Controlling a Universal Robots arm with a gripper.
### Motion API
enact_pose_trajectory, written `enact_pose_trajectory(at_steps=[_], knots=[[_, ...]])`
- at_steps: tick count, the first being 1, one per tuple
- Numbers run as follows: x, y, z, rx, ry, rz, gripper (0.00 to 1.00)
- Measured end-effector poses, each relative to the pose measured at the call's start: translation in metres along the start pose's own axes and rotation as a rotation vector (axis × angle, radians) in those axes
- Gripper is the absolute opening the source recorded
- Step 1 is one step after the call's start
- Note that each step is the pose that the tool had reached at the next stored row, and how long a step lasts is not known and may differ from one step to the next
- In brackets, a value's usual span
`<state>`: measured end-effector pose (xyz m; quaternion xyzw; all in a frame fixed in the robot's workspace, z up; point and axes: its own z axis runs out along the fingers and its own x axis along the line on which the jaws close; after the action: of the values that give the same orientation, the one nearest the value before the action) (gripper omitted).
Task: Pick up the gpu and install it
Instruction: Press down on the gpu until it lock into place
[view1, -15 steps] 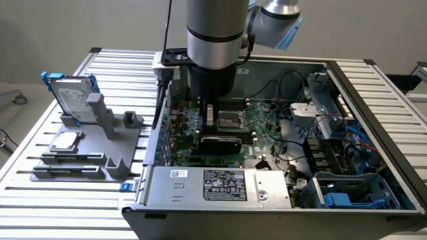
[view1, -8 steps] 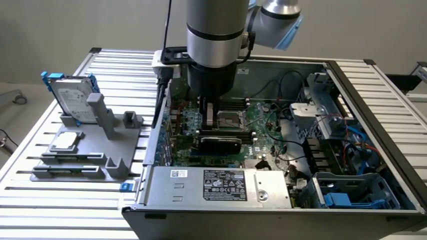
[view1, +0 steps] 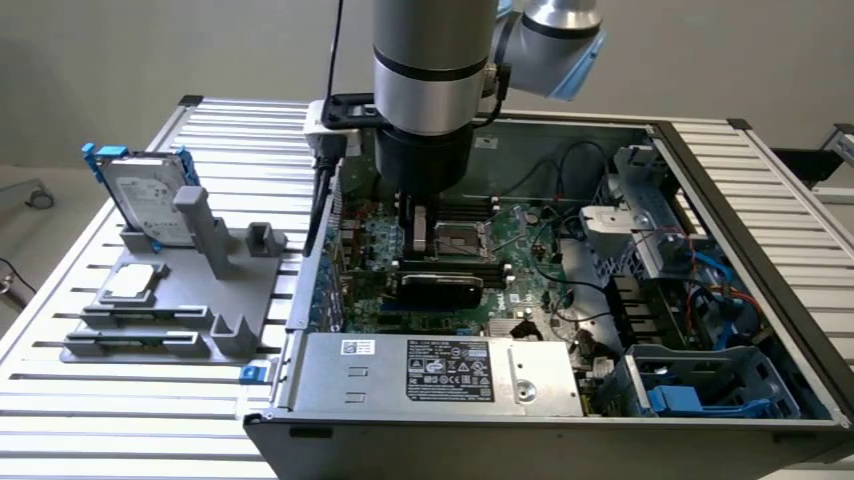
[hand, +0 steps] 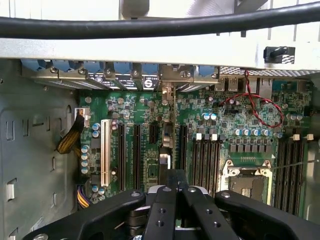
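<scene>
Pick-up done: the gpu (view1: 441, 290) stands edge-on on the motherboard (view1: 527, 235) inside the case (view1: 534, 445), apparently at its slot, with the tool (view1: 424, 258) closed directly above its top edge; full seating unconfirmed, pinch or press undetermined.

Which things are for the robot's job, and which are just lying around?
For the job: the flat black rounded-corner card (the gpu), the closed black tool over it, the green motherboard in the open grey computer case.
Lying about: the silver hard drive with blue rails, the small square silver chip, the grey stand holding them.
</scene>
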<state>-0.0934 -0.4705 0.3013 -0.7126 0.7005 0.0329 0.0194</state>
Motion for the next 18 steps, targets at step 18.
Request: enact_pose_trajectory(at_steps=[18], knots=[[-0.007, 0.0034, 0.0160, 0.0131, 0.0001, -0.005, 0.11]])
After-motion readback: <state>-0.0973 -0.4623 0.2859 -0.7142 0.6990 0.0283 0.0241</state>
